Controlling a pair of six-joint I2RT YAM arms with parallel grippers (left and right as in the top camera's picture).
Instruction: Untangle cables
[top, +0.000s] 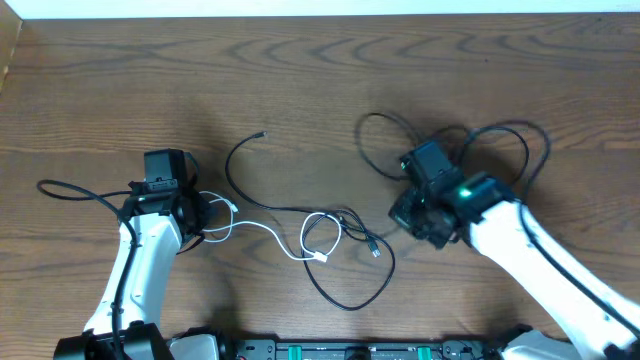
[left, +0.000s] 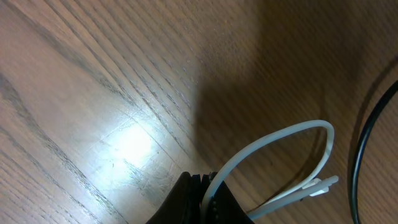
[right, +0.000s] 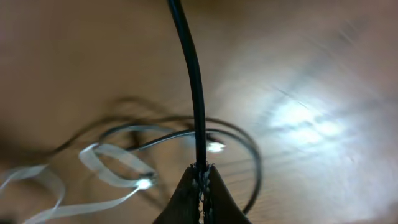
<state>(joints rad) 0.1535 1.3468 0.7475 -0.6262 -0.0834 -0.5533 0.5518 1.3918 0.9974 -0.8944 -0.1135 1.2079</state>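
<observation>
The white cable (top: 266, 229) runs from my left gripper (top: 205, 214) rightward to a loop and plug near the table's middle. The black cable (top: 352, 306) starts at a plug at the back, curves through the white loop and sweeps in a big arc toward the front. In the left wrist view my left gripper (left: 208, 188) is shut on the white cable (left: 280, 138) near its folded end. In the right wrist view my right gripper (right: 201, 169) is shut on the black cable (right: 189, 74), with the white cable's loop (right: 118, 163) lying blurred beyond. In the overhead view my right gripper (top: 403, 214) sits right of the tangle.
Thicker black robot cables loop behind the right arm (top: 500, 135) and trail left of the left arm (top: 70, 190). A black cable (left: 359, 158) crosses the right edge of the left wrist view. The wooden table (top: 320, 80) stretches bare toward the back.
</observation>
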